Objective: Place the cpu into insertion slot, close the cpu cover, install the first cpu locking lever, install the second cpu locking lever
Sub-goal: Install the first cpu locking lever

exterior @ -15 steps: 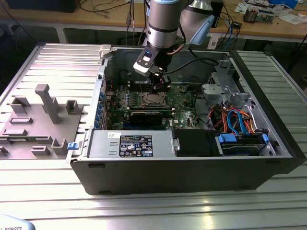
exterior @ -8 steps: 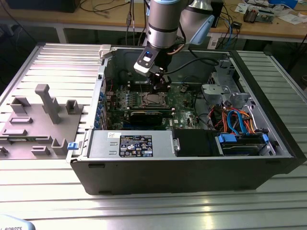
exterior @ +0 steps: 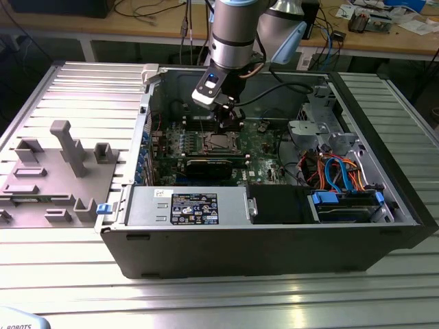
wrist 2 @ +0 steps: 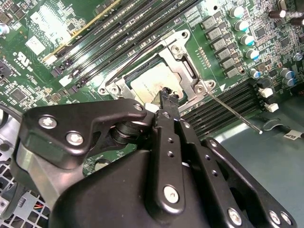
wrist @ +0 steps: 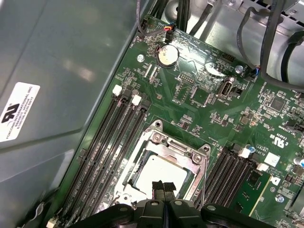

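cpu [wrist: 159, 173]: in both wrist views its edge nearest the gripper [wrist: 164, 186] is covered by the pressed-together black tips; whether they touch it cannot be told.
cpu cover [wrist: 176, 151]: the side toward the gripper lies hidden behind the gripper's body.
insertion slot [exterior: 218, 142]: in the exterior view it is too small to tell chip from frame; its contacts lie under the cpu.
locking lever [wrist 2: 232, 110]: in the first wrist view this thin wire disappears behind the gripper.
arm [exterior: 233, 34]: cut off by the exterior view's top edge.
grey fixture tray [exterior: 48, 178]: cut off at the exterior view's left.
motherboard [exterior: 267, 147]: partly hidden by the gripper.
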